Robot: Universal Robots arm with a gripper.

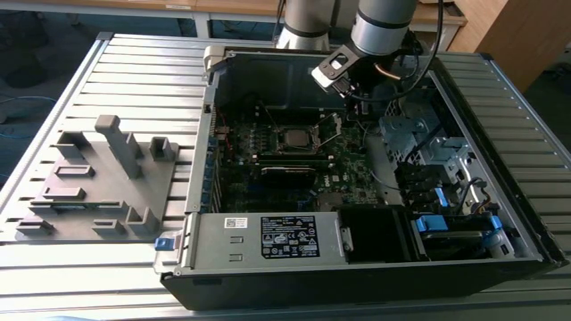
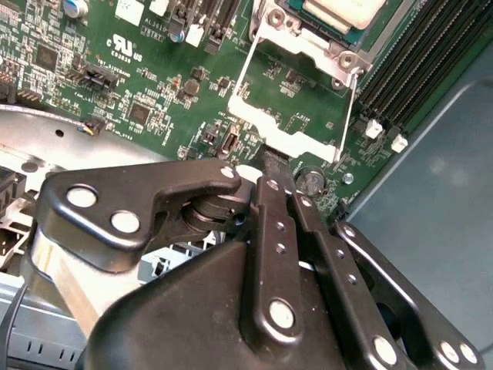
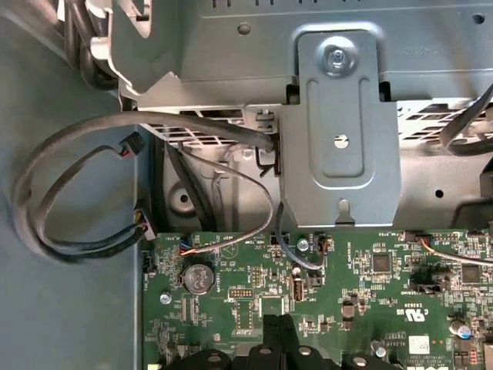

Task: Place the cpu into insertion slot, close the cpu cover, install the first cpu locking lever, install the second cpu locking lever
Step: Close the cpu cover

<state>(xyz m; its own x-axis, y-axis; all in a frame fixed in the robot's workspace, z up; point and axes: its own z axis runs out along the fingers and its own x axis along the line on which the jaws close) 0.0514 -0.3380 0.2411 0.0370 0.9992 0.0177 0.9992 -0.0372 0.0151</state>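
Observation:
The cpu [image 1: 293, 138] lies flat in the insertion slot [image 1: 278, 142] on the motherboard, its silver-grey top [image 2: 339, 9] facing up. The cpu cover [image 2: 286, 139], a shiny metal frame with a square window, stands swung open on the slot's side towards the exterior view's right [image 1: 331, 129]. My gripper [image 2: 271, 163] hangs just beyond the cover's free edge, its black fingers [image 2: 266, 231] pressed together with nothing between them. Whether the tips touch the cover I cannot tell. The first wrist view has the fingertips [image 3: 279, 327] low over the green board.
Long black memory slots [image 2: 416, 58] run beside the socket. A grey metal drive cage [image 3: 339, 116] with looped cables [image 3: 69, 193] sits to the right of my gripper in the exterior view. The computer case wall [image 1: 205, 134] surrounds the board. A grey fixture tray [image 1: 98, 180] lies on the table at the exterior view's left.

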